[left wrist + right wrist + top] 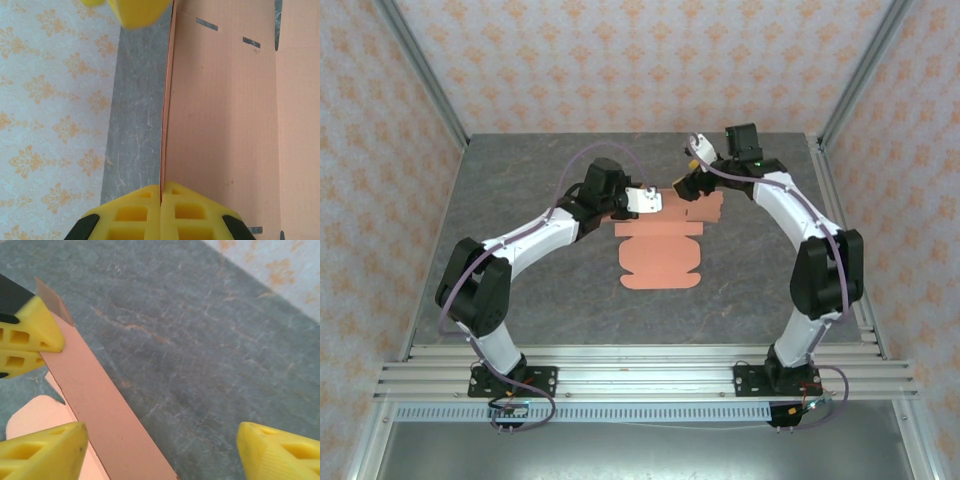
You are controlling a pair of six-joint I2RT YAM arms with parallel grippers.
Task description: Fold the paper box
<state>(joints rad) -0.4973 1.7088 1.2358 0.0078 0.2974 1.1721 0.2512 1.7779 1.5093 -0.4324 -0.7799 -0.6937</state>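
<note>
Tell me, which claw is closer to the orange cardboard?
Left. The left claw is pinched shut on a raised panel edge of the paper box; the right claw hangs open right beside that panel, not gripping it.

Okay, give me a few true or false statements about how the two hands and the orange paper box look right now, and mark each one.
1. The left hand is clamped on an edge of the paper box. True.
2. The right hand is shut tight on the cardboard. False: its fingers are spread wide, with one of them beside a raised panel.
3. The paper box is fully folded into a closed box. False: most of it lies flat on the table, with one panel lifted.
4. The table is grey with a stone-like pattern. True.
</note>
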